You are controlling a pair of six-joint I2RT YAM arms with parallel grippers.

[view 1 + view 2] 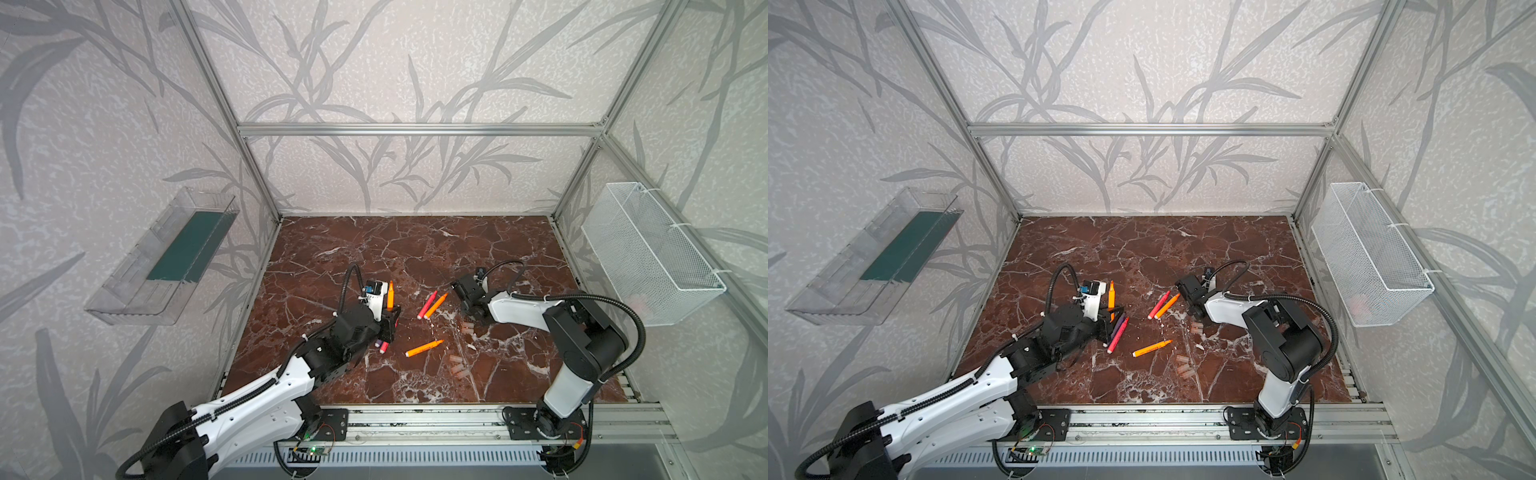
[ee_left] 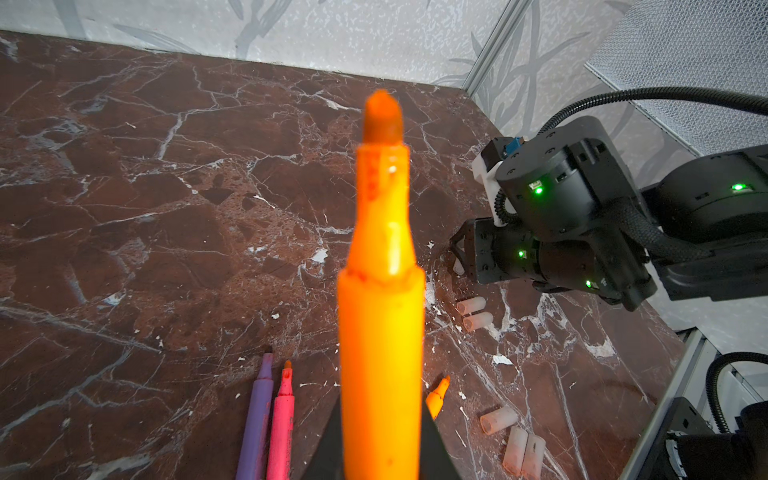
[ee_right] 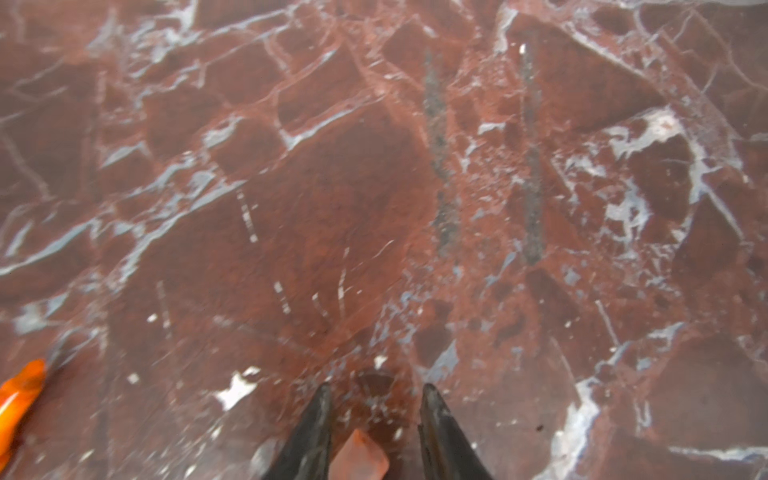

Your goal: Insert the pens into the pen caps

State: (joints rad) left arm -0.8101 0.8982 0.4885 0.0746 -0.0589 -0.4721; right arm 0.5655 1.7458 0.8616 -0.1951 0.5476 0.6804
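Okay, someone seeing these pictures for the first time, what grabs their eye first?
The bright orange pen standing tip-up in the shut left gripper, left of centre, fills the left wrist view. Next come the loose pens scattered on the red-brown marble table, and a pale cap between the fingers of the right gripper.

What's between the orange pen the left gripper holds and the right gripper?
Between the held orange pen and the right gripper lie a pink pen and a loose orange pen, side by side, in both top views.
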